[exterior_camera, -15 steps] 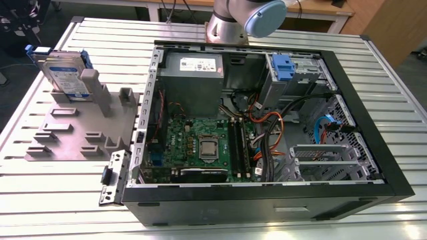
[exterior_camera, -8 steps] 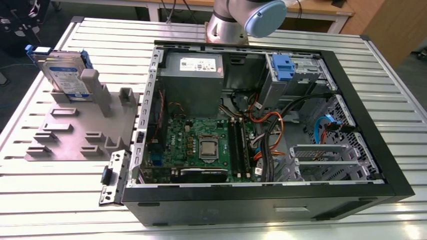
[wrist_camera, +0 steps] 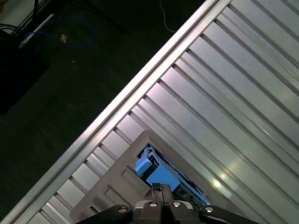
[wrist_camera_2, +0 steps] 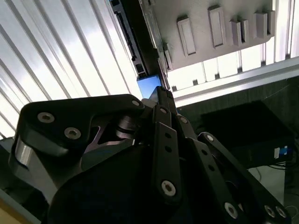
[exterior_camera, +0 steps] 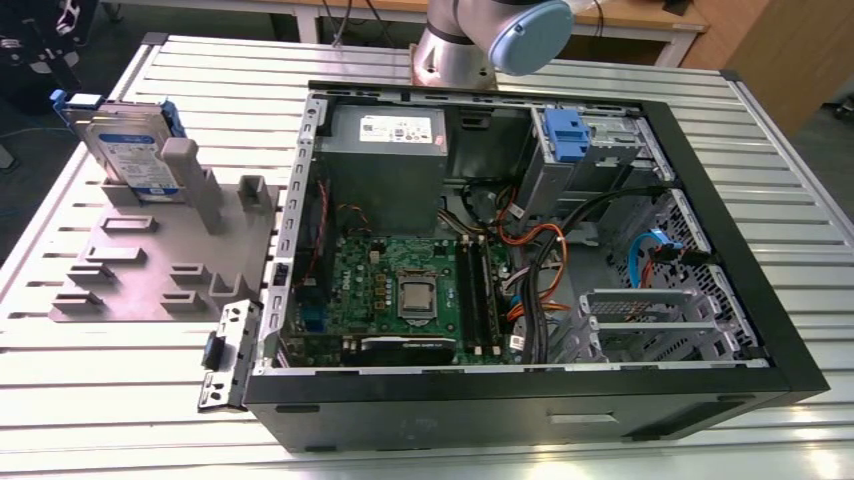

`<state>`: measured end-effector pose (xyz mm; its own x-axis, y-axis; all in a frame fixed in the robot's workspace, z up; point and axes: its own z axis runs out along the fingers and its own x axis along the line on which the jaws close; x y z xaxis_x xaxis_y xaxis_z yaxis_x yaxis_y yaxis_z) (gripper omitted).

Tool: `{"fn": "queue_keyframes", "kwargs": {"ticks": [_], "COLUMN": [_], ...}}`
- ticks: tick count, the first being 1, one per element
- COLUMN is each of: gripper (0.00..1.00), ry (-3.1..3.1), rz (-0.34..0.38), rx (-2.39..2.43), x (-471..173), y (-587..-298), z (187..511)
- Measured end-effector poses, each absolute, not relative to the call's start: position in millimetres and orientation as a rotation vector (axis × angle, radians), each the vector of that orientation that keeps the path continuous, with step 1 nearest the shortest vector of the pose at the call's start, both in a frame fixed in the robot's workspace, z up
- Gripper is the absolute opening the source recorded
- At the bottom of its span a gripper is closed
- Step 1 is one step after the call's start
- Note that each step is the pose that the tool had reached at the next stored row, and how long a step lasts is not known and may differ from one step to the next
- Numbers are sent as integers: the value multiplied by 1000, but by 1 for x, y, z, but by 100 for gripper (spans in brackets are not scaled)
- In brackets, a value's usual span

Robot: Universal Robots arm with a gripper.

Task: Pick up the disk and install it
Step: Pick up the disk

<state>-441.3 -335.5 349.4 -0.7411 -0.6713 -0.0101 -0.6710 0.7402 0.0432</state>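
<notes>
Disk (exterior_camera: 134,150) stands at the exterior view's far left, upright on its edge in a slot of a grey fixture plate (exterior_camera: 134,270). Its white-and-blue label faces the near side, its blue rails run along its edges, and it stands free in the slot. The plate lies flat on the slatted metal counter (exterior_camera: 107,410), with several low blocks and upright posts rising from it. Just to the exterior view's right of the plate sits an open black computer case (exterior_camera: 507,405), lying on its side with the inside exposed. Inside it, a large grey power supply (exterior_camera: 387,150) with a small white label fills the far left corner. A green motherboard (exterior_camera: 400,290) lies nearer, below it. Further right, orange, black and blue cables (exterior_camera: 534,250) cross the middle of the case. A bare blue bracket (exterior_camera: 567,135) sits in the bay at the far side, and a silver metal cage (exterior_camera: 641,310) takes the near right part. Beyond the far wall of the case rises the silver arm (exterior_camera: 467,40) with its pale blue joint cap. In both wrist views the claw (wrist_camera: 162,189) (wrist_camera_2: 161,95) points down at the fixture plate with its fingers together and nothing held between them. The disk's blue rail shows just past the fingertips in the first wrist view.
</notes>
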Motion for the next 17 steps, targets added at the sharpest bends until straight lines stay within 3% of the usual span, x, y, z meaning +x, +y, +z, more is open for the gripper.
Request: {"fn": "queue_keyframes", "kwargs": {"ticks": [17], "gripper": [11], "ry": [-2806], "rz": [-68], "rx": [1389], "x": [-441], "y": [-336], "z": [349]}}
